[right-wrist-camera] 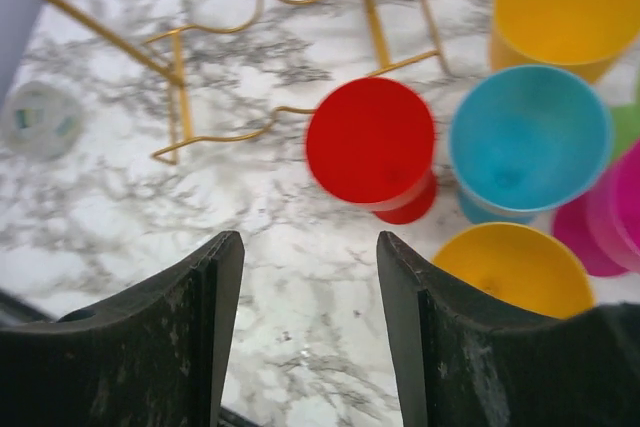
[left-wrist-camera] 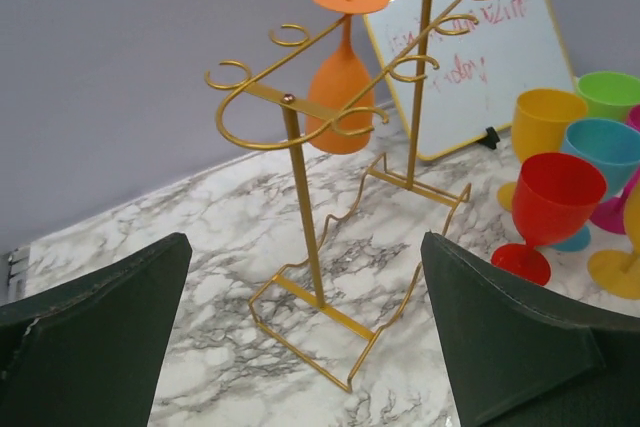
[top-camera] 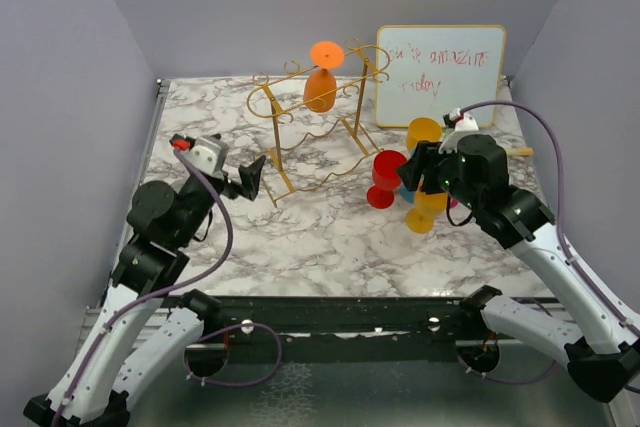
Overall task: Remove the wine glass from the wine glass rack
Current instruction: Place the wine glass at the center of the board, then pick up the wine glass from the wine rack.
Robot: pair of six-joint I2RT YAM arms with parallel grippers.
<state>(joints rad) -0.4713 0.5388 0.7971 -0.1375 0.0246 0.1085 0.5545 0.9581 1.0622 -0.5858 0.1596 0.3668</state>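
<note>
Orange wine glass (left-wrist-camera: 340, 97) is what we want, and it hangs upside down from the top rails of the gold rack (left-wrist-camera: 300, 197) at the far middle of the bench (top-camera: 330, 237). Foot up, bowl down, so its long axis runs straight up and down, with the stem caught between two rails. From the left fingers (left-wrist-camera: 100, 327) it lies ahead and at about the same height. They are spread wide with nothing between them, high over the bench and looking straight at the frame.

Over on the other side, the right fingers (right-wrist-camera: 180, 337) are parted and hold nothing. They hover over bare marble just short of the red glass (right-wrist-camera: 370, 142), which stands upright among other coloured glasses.

We judge the left arm better placed: it faces the rack with a clear line to the bowl, while the right sits off to the side among standing glasses. The reach has to go forward. The glass must then slide along the rails toward an open curled end, since the foot is wider than the gap.
</note>
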